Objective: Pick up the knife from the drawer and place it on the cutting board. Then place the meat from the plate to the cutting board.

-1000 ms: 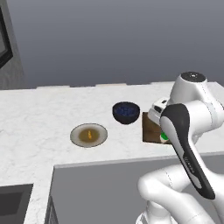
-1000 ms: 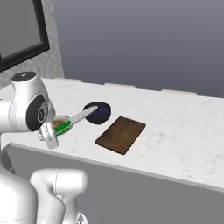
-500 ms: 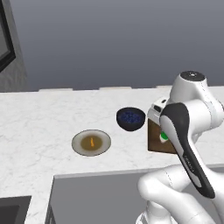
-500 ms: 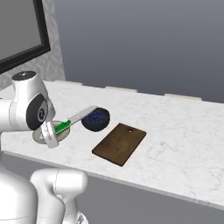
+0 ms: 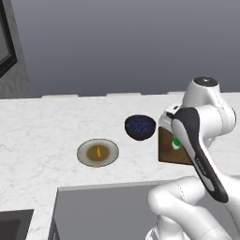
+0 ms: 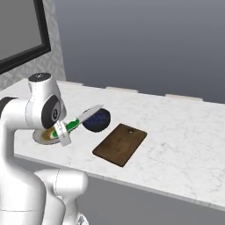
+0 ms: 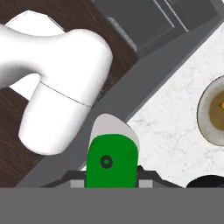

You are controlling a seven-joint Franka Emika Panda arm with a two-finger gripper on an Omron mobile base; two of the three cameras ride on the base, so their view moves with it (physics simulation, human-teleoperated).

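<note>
Green-handled knife [image 6: 74, 124] is clamped in the hand [image 6: 61, 132], in the air above the table [image 6: 184, 145], left of the cutting board [image 6: 121, 144]. Carry step; next, swing right and lower onto the board. Meat [image 5: 98, 152] waits on plate [image 5: 85, 157].

Your cutting board [image 6: 120, 144] lies bare on top, with open table [image 6: 184, 140] to its right and behind. The dark bowl [image 6: 97, 120] stands just beside its left corner, the plate [image 5: 97, 153] farther left.

On the counter [image 6: 184, 132], bowl [image 6: 97, 120] sits between plate [image 5: 97, 153] and cutting board [image 6: 120, 144].
</note>
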